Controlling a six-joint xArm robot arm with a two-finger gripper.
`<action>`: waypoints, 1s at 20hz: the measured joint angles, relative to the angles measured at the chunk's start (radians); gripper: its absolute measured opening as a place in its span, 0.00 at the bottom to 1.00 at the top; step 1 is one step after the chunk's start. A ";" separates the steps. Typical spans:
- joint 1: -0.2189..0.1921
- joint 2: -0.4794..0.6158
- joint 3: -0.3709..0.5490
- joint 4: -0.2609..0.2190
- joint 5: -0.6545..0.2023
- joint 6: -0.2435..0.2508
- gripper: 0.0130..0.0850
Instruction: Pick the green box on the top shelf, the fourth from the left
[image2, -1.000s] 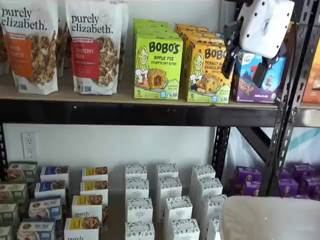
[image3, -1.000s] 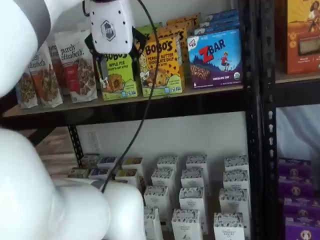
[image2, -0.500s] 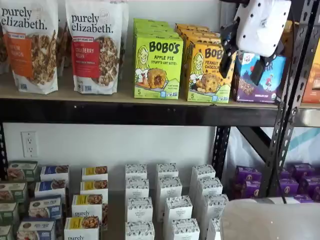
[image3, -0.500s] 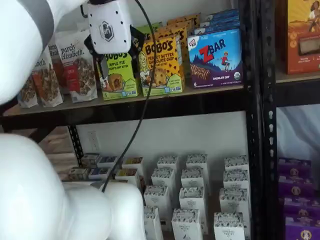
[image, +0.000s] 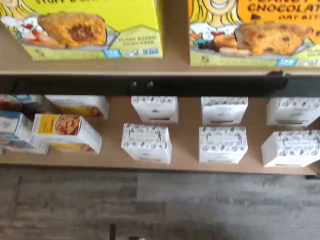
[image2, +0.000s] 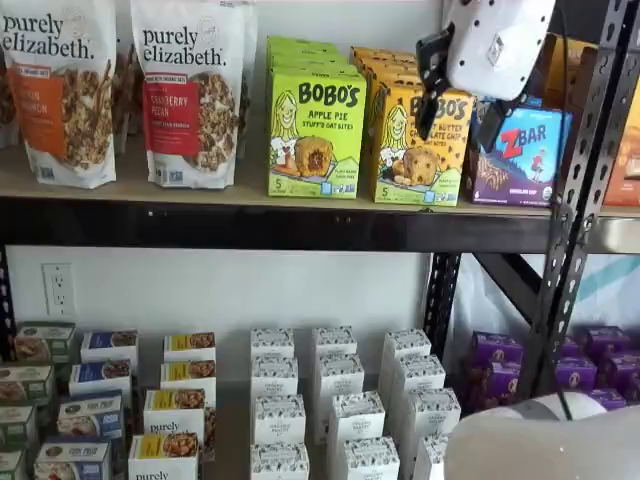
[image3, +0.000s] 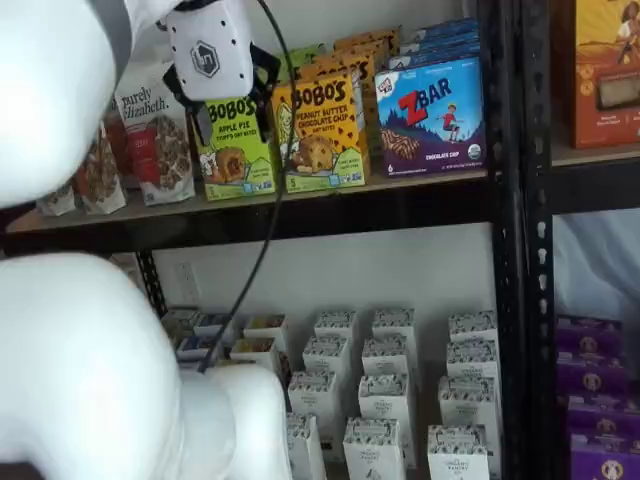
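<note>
Green box (image2: 316, 132): lime-green carton, "BOBO'S Apple Pie", cartoon blonde girl, pastry photo, "5" at lower corner. Upright, face forward, front of a row of like boxes. Stands on top shelf (image2: 200, 192), a tan board with black front rail, near its front edge.

Top shelf front row: two granola bags (image2: 130, 90), one green box (image2: 316, 133), one orange box (image2: 415, 150), one blue box (image2: 520, 155).

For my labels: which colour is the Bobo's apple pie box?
Lime green cardboard box, clearest in a shelf view.

top shelf (image2: 200, 195) | on it: granola bags (image2: 190, 90), green box (image2: 316, 130), orange box (image2: 415, 150), ZBar box (image2: 520, 155)
</note>
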 joint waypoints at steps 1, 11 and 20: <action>0.017 0.007 -0.002 -0.011 -0.012 0.015 1.00; 0.147 0.138 -0.071 -0.059 -0.127 0.131 1.00; 0.181 0.271 -0.163 -0.047 -0.192 0.160 1.00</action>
